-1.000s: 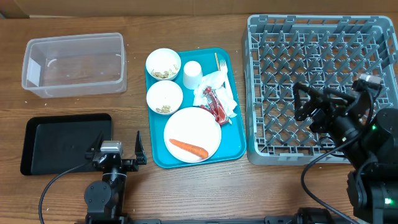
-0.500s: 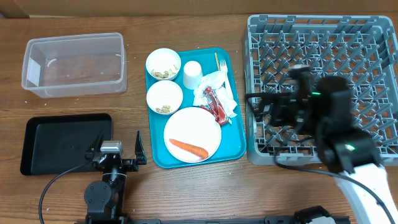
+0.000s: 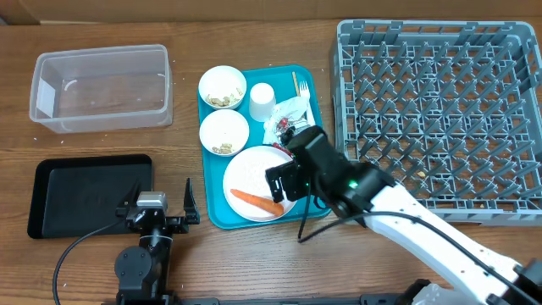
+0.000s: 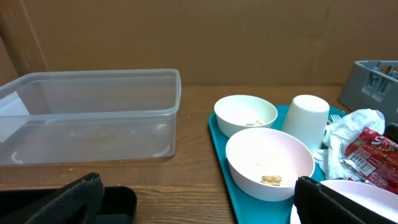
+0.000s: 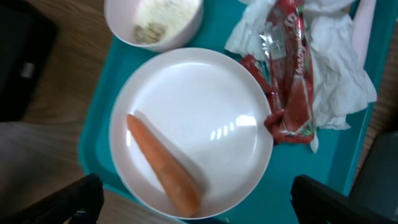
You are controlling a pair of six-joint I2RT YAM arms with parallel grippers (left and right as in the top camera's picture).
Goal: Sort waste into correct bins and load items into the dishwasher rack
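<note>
clear tub (image 3: 102,89): sat far left, nothing visible inside; well apart from the waste, so a long carry with time to drop it.
black tray (image 3: 85,191): lay below the tub; shallow wall, could let a round item roll back out.
left gripper (image 3: 157,203): parked just right of the black tray, jaws spread wide, nothing held.
teal tray (image 3: 213,207): carried all the waste and dishes; raised lip would likely catch a plate dragged sideways.
upper bowl (image 3: 222,87), lower bowl (image 3: 223,133): held crumbs; would spill if tipped in transit.
carrot (image 5: 165,168): lay diagonal on the plate (image 3: 254,169); round on a slick surface, likely to skid if pinched off-centre (sat oblique to the closing line).
right gripper (image 3: 282,185): hung over the plate, fingers fully apart, empty.
wrapper (image 5: 289,74), napkins (image 3: 296,110): touched the plate's right rim; could snag the wide right finger on descent.
rack (image 3: 440,102): sat far right, no dishes loaded; right arm passed near its front-left corner, risk of a clip on swing-back.
open room: bare table between tub and teal tray, and along the front edge; tray-to-rack gap narrow.
</note>
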